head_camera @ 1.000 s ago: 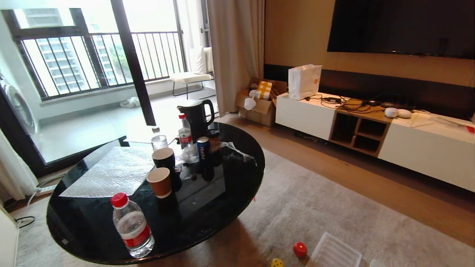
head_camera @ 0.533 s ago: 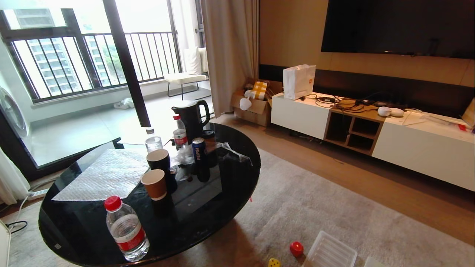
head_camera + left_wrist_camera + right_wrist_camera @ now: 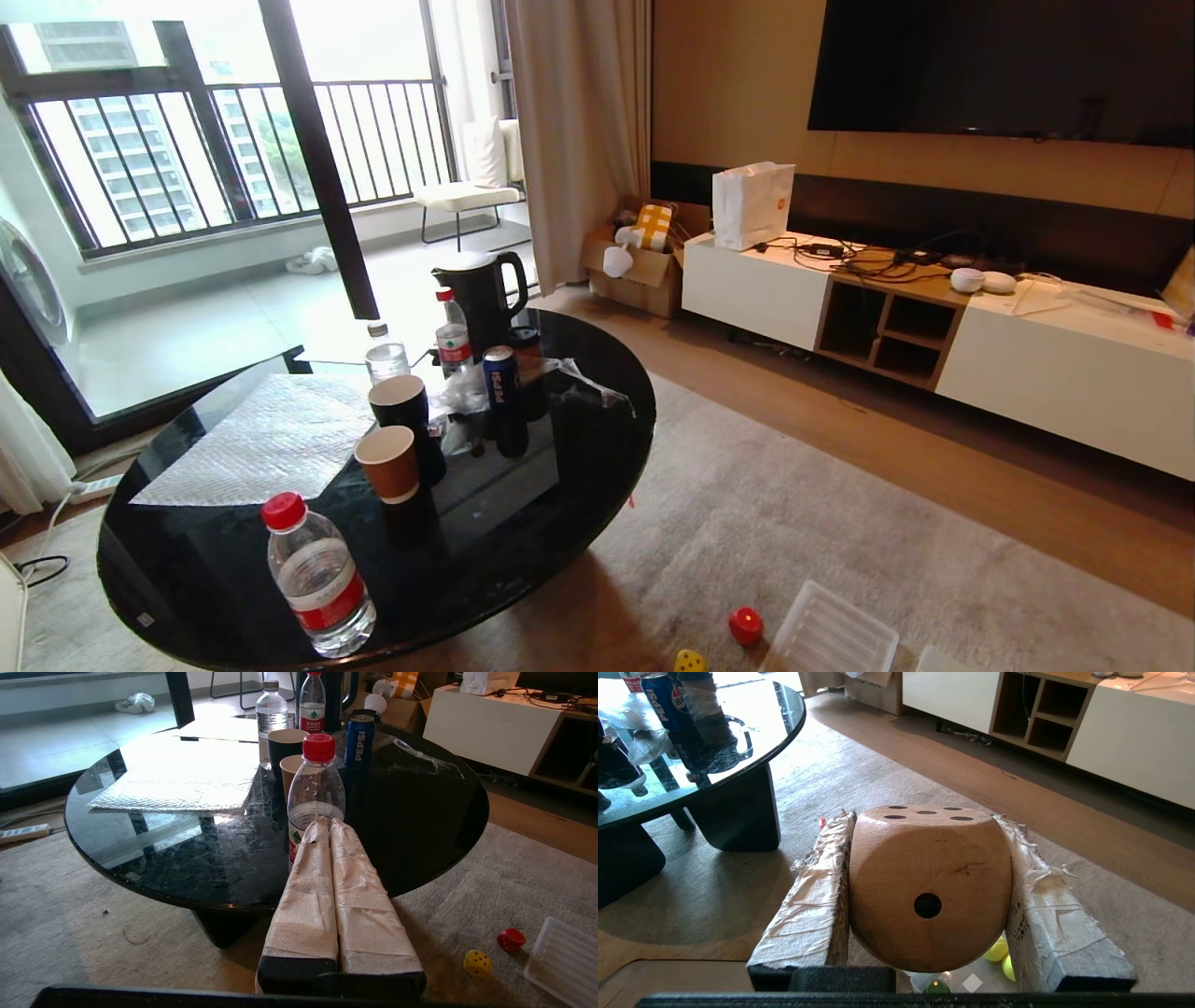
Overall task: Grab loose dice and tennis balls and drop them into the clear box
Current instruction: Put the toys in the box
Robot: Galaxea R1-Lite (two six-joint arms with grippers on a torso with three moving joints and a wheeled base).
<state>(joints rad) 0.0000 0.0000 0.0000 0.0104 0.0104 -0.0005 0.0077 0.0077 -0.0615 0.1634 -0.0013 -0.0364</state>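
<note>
My right gripper [image 3: 924, 816] is shut on the beige die [image 3: 929, 882], held off the floor with one pip facing the camera. Right beneath it sits the clear box [image 3: 952, 974], showing its white sticker [image 3: 972, 982]. Two tennis balls [image 3: 997, 949] and a green die [image 3: 936, 987] lie inside. The red die [image 3: 745, 625] and the yellow die [image 3: 689, 662] lie loose on the carpet, the red die [image 3: 510, 939] and yellow die [image 3: 477, 963] also in the left wrist view. My left gripper [image 3: 327, 821] is shut and empty, near the table's front edge.
A ribbed clear lid [image 3: 829, 637] lies on the carpet next to the red die. The round black table [image 3: 579, 485] carries water bottles, paper cups, a Pepsi can [image 3: 501, 387] and a kettle [image 3: 481, 294]. A white TV cabinet [image 3: 1027, 373] runs along the right wall.
The head camera shifted a little a second ago, sliding the whole scene left; it has been still since. No object or gripper has moved.
</note>
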